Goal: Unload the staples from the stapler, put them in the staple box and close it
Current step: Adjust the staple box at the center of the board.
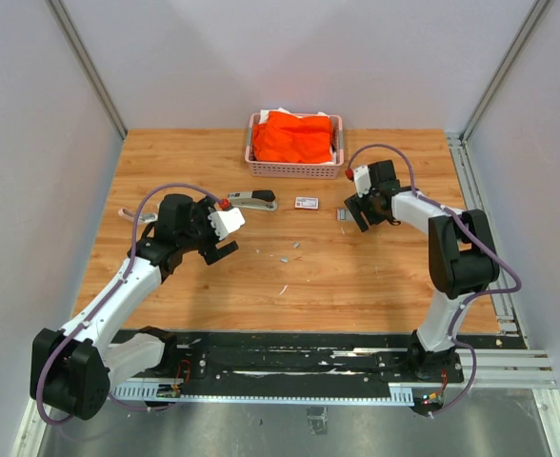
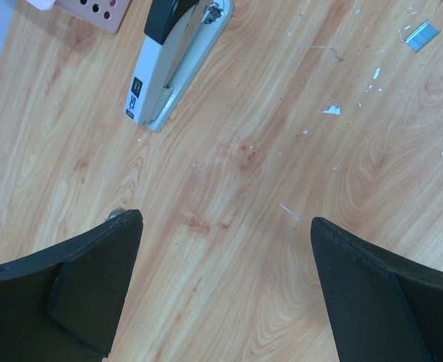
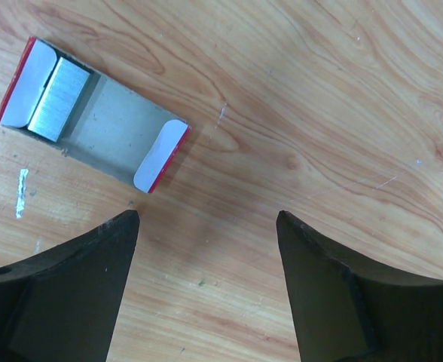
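Note:
The stapler (image 1: 253, 200), black on top with a grey-white body, lies on the wooden table left of centre. It also shows at the top left of the left wrist view (image 2: 172, 64). My left gripper (image 1: 221, 251) is open just in front of it, with only bare wood between its fingers (image 2: 227, 226). Loose staples (image 1: 290, 252) are scattered mid-table. A short silvery strip (image 2: 421, 35) and tiny bits (image 2: 331, 110) show in the left wrist view. My right gripper (image 1: 375, 223) hangs open and empty (image 3: 208, 219) beside a small open tray (image 3: 101, 128) holding a block of staples (image 3: 58, 100).
A pink basket (image 1: 292, 171) with orange cloth (image 1: 294, 138) stands at the back centre. A small white box with a red label (image 1: 307, 202) lies between the stapler and the tray (image 1: 341, 215). Grey walls close in on three sides.

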{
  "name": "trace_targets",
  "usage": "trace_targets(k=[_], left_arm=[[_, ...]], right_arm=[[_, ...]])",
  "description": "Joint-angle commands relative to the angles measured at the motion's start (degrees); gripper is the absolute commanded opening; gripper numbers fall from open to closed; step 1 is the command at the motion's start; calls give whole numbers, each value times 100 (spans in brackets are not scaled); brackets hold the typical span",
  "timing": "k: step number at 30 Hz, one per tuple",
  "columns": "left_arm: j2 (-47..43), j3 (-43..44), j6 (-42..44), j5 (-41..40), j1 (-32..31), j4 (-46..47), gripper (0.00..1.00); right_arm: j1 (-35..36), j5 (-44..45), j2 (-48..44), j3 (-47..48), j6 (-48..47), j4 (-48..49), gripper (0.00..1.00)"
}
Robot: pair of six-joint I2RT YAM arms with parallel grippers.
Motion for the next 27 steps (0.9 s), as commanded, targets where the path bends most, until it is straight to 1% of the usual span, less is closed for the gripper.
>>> trace_targets(k=[1,12,17,19,23,25,27], left_arm=[[-84,-60,-80,-68,3,249,98],[-76,-105,-98,-59,3,310,98],[-65,-131,-149,-99,3,403,98],[16,-114,-243,-191,5,528,98],[442,179,-190,-244,0,684,98],[855,555,-30,-207,-5,549,98],[1330,1029,198,-99,-3,289,98]], right_arm=[[35,150,243,289,-25,-198,76],[35,464,749,923,-65,-319,76],[37,477,861,1187,-123,-473,76],[38,385,762,1238,-129,-626,76],[33,65,173,1077,-159,-776,76],[33,-195,-190,996,-213,-865,77],[29,-648,-490,887,-298,-955,77]])
